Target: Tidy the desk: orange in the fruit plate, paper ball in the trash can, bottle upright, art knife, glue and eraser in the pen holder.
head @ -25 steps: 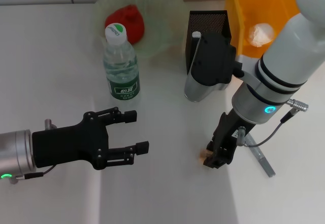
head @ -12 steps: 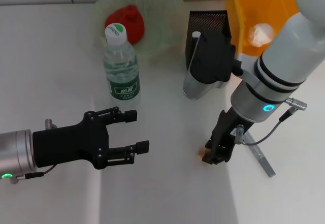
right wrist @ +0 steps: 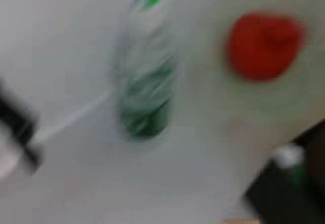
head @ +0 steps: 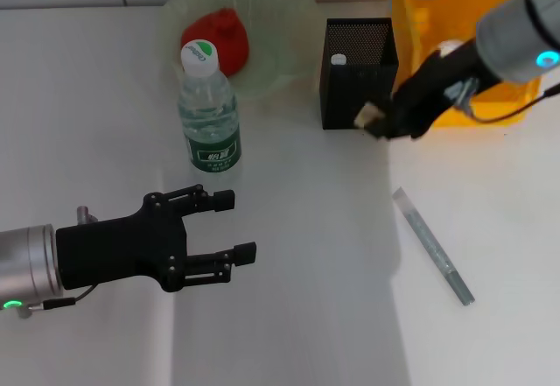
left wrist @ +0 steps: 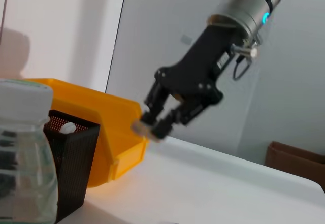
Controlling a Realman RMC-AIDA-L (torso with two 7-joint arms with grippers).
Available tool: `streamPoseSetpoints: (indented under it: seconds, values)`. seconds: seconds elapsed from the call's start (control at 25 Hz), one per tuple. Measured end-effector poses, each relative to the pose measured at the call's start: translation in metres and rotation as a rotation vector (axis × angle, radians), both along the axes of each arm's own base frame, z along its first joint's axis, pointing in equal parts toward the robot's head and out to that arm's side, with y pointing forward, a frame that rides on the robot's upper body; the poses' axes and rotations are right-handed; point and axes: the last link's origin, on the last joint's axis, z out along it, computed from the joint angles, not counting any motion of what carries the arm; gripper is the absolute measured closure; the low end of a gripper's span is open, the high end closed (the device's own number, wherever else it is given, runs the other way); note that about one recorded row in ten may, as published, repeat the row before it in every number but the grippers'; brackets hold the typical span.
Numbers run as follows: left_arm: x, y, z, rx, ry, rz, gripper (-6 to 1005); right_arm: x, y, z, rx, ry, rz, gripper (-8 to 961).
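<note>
I am seeing my right claw [head: 382,123] closing its fingers on a small pale eraser [head: 368,115], holding it off the table [head: 306,316] just beside the near right corner of the black mesh pen holder [head: 359,71]; in the left wrist view the same claw [left wrist: 155,125] is pinching the eraser [left wrist: 141,127] in the air in front of the yellow trash can [left wrist: 109,127]. A white-capped glue stick [head: 338,59] is standing inside the pen holder. Behind my right arm the yellow trash can [head: 411,18] is holding the white paper ball [head: 448,49]. On the table nearer me the grey art knife [head: 433,246] is lying flat, well apart from the claw. To the left the water bottle [head: 208,110] is standing upright, just in front of the clear fruit plate [head: 280,36], which is holding a reddish fruit [head: 219,34]. My left claw [head: 232,226] is hovering low over the table near me, its fingers spread wide and gripping nothing, the bottle beyond it.
</note>
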Motion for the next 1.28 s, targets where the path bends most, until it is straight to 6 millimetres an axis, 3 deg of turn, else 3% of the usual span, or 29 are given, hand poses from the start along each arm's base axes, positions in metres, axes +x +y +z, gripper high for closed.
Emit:
streamPoseSetpoints:
  seconds: [0.12,0.2,0.36,0.64,0.88,1.12,1.2,1.28]
  values:
    - [0.001,0.0,-0.002,-0.002,-0.004,-0.001,199,0.001,0.024,0.032,0.175,0.128,-0.043,692]
    - [0.002,-0.001,-0.003,-0.004,-0.005,-0.002,199,0.005,0.039,0.039,0.252,0.17,-0.058,691]
    - [0.003,0.0,-0.003,-0.006,-0.008,-0.004,199,0.011,0.058,0.031,0.295,0.186,-0.062,689]
    - [0.004,0.0,-0.004,-0.011,-0.012,-0.002,199,0.014,0.068,0.012,0.267,0.177,-0.052,685]
    - [0.003,-0.001,-0.004,-0.009,-0.011,0.0,199,0.012,0.068,0.014,0.27,0.177,-0.042,682]
    - [0.004,0.0,-0.004,-0.01,-0.011,0.001,199,0.0,0.047,0.028,0.215,0.167,-0.041,457]
    - [0.004,0.0,-0.003,-0.01,-0.012,-0.001,199,-0.007,0.024,0.037,0.148,0.127,-0.085,421]
    - [0.004,0.0,-0.003,-0.011,-0.012,-0.002,199,-0.007,0.018,0.039,0.123,0.112,-0.108,385]
